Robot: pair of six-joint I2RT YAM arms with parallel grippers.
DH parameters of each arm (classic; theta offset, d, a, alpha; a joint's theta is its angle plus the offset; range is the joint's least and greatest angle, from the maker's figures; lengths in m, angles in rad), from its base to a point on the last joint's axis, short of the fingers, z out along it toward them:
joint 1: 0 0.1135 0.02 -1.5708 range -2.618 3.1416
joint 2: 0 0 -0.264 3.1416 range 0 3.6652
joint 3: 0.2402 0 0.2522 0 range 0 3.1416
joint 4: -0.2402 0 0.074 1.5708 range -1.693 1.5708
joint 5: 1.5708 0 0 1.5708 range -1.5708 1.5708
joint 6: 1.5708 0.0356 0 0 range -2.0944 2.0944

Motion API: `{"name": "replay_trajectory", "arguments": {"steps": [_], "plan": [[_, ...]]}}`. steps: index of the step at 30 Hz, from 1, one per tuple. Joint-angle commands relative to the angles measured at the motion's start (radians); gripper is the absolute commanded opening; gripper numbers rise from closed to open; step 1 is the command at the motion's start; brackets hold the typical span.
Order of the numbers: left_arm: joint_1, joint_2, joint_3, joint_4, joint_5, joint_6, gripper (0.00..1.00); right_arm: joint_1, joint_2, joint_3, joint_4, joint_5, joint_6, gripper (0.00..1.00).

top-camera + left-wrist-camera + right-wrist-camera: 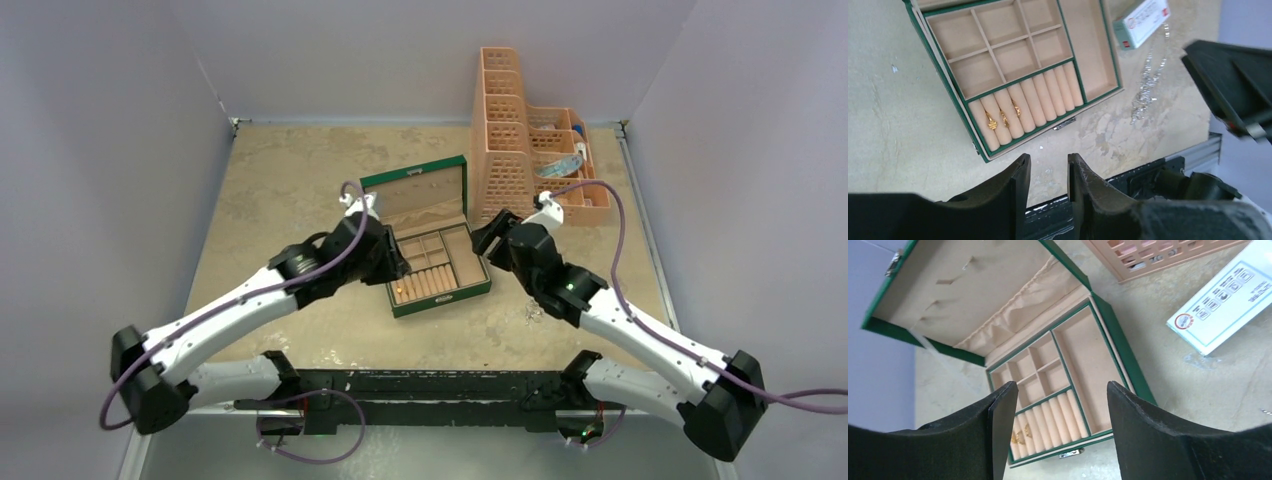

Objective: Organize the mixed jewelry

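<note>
- Rings first: three gold rings (1004, 118) sit wedged between the padded rolls at the lower left of the green box (1095, 50), as the left-wrist view shows it.
- Silvery chains (1148, 82) lie loose on the surface (898, 125), to the right of the box and just below the white card box (1140, 22). The strands are too fine to tell whether this is one chain or several tangled together.
- Left tool (1048, 159) hovers near the box's front edge, its jaws a narrow gap apart with nothing between them.
- Right tool (1062, 387) hangs above the open box with its jaws spread wide, holding nothing.
- Handling, as a judgement: the chains look light, limp and slippery, likely to drape, snag and trail rather than lift as one. Pinch a bunched part with the fingertips pressed right down to the surface, then carry it low into the long bare compartment.
- The rings are stiff but tiny and smooth. Grip across the band, gently, lest one flick out.
</note>
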Motion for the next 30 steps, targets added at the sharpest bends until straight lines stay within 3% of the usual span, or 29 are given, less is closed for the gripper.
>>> {"name": "replay_trajectory", "arguments": {"steps": [1,8,14,20,30], "plan": [[-0.004,-0.196,-0.093,0.138,-0.01,0.123,0.33,-0.007,0.09,0.127,-0.159,0.115,-0.038,0.7],[-0.004,-0.371,-0.226,0.289,0.015,0.243,0.46,-0.156,0.134,0.12,-0.276,0.16,0.062,0.69],[-0.004,-0.327,-0.197,0.318,0.047,0.331,0.47,-0.406,0.224,0.094,-0.197,0.072,-0.051,0.61],[-0.004,-0.316,-0.212,0.344,0.084,0.326,0.46,-0.61,0.382,0.061,-0.128,-0.05,-0.161,0.59],[-0.004,-0.346,-0.231,0.348,0.036,0.335,0.47,-0.668,0.489,0.106,-0.167,-0.02,-0.165,0.58]]}}
